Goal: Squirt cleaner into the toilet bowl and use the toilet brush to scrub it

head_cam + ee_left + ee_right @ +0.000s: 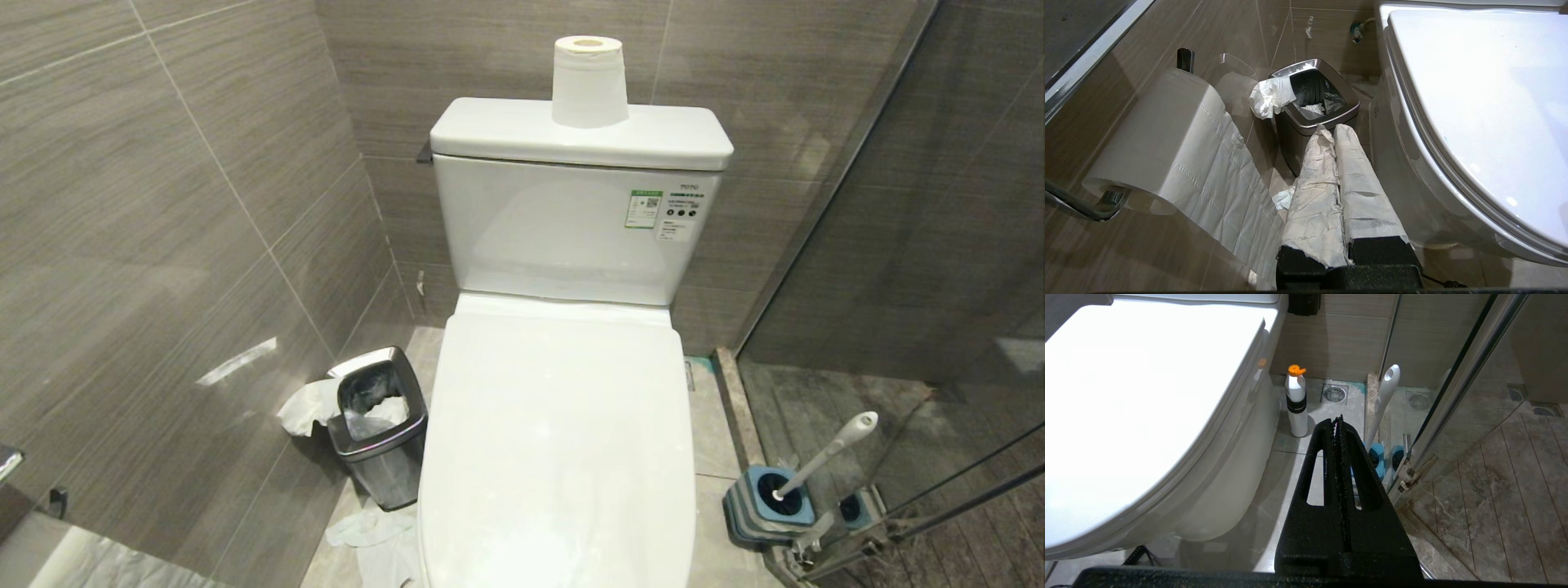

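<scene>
In the middle of the head view stands the toilet [563,425], its white lid shut flat over the bowl, so the basin itself cannot be seen. A roll of paper [589,82] sits upright on the tank lid [506,131] near the top of the frame. At lower left of the frame a small steel bin [380,433] stands just beside the toilet, with crumpled tissue [306,406] hanging over its rim and more tissue on the floor below it. At lower right the toilet brush [829,452] leans in its square blue-grey holder [771,502], the white handle slanting up to the right, next to the glass shower door.

Neither arm shows in the head view. In the left wrist view the left gripper [1329,130] points toward the bin with its two paper-wrapped fingers [1359,179] pressed together, grasping nothing; a wall-mounted paper roll [1163,134] trails a long sheet at centre left of that frame. In the right wrist view the right gripper [1338,419] is clenched too, black fingers meeting along their toothed edges, empty. Beyond it, in the upper centre of that frame, a white bottle [1296,402] with an orange cap stands on the floor close to the toilet's base, and the brush handle rises just to its right.
</scene>
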Robot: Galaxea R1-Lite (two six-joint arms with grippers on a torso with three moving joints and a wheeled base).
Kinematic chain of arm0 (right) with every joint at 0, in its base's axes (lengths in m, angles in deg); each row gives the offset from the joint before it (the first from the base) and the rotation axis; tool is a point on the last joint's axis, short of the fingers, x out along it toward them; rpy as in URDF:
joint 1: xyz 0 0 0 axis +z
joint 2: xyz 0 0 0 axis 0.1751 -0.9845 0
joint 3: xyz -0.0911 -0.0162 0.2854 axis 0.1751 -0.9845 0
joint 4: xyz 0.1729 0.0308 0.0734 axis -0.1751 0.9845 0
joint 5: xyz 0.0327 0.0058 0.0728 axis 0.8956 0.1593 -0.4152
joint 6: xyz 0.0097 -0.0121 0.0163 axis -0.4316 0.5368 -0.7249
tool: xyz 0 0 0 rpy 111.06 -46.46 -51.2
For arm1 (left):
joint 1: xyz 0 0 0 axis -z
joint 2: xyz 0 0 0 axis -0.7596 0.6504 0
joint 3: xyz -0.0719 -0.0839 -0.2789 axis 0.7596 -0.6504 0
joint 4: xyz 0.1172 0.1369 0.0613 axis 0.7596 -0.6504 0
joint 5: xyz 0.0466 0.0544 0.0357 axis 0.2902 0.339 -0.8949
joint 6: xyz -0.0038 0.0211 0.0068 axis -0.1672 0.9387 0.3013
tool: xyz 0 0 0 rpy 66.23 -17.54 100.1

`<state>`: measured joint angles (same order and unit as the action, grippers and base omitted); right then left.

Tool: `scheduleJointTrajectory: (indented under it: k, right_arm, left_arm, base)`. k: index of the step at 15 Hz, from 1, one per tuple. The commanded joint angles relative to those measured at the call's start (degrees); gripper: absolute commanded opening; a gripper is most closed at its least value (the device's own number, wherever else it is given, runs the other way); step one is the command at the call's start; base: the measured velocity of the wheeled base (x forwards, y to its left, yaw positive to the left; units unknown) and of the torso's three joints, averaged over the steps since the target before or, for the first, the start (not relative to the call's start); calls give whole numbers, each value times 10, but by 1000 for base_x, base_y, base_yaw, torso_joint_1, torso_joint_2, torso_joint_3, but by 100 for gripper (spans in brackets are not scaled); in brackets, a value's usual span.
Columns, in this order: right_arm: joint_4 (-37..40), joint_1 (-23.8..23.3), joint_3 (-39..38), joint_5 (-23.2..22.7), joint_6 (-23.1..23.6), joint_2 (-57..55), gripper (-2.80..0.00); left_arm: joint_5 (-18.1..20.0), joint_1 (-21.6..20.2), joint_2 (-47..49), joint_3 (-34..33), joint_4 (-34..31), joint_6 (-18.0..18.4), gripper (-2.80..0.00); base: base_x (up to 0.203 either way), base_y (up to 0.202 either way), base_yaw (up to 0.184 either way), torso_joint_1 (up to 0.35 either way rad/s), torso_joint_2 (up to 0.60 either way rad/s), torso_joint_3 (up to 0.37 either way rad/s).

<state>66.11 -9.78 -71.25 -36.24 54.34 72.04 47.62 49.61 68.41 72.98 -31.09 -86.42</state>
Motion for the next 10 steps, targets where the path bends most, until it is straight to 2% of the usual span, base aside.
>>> scheduleJointTrajectory:
  k: [1, 10]
  right_arm:
    - [0, 0, 0, 0, -1, -1, -280]
    - [0, 0, 0, 0, -2, -1, -280]
  left_arm:
    - [0, 0, 1, -1, 0, 0, -280]
    - [0, 0, 1, 0, 0, 0, -280]
  base:
    - [0, 0, 0, 0, 0, 0]
    - [0, 0, 0, 0, 0, 0]
